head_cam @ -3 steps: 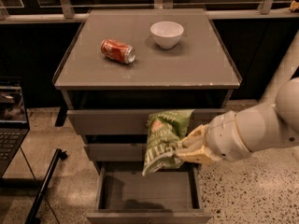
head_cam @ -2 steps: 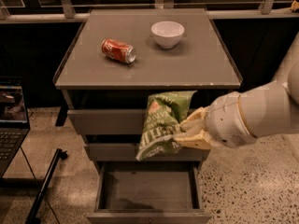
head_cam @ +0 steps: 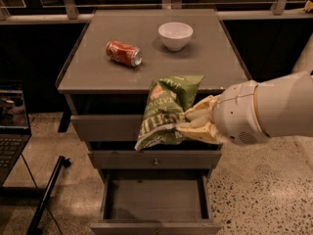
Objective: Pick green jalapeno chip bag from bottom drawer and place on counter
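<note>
On the counter [head_cam: 98, 75] a red soda can [head_cam: 123, 53] lies on its side toward the left edge, and a white bowl [head_cam: 175, 35] stands near the back edge. The green jalapeno chip bag [head_cam: 164, 109] hangs before the counter's front edge, above the open bottom drawer [head_cam: 154, 202]. The gripper [head_cam: 190, 123] clamps it from the right.

Pale lettering on the green jalapeno chip bag [head_cam: 164, 103] illegible; claw [head_cam: 185, 123] clamps it before the drawers [head_cam: 107, 127].

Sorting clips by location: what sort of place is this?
Likely an office or lab corner: drawer cabinet, laptop, speckled floor. The gripper, shut on the chip bag, is in front of the cabinet.
</note>
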Action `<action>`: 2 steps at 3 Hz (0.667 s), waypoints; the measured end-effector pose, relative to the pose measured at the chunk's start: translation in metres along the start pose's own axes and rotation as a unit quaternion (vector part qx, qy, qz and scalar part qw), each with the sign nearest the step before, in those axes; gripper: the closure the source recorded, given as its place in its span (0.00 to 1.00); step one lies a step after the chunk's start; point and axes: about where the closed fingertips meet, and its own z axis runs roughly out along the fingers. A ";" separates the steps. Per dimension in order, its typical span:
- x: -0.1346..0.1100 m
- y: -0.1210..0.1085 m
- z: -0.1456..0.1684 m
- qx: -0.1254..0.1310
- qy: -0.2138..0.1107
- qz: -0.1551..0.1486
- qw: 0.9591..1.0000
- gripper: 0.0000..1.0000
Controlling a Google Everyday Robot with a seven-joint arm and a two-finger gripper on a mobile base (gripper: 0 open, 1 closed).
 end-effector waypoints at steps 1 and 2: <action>-0.005 -0.031 0.000 0.005 -0.001 -0.013 1.000 1.00; -0.021 -0.076 0.006 0.005 0.002 -0.041 0.999 1.00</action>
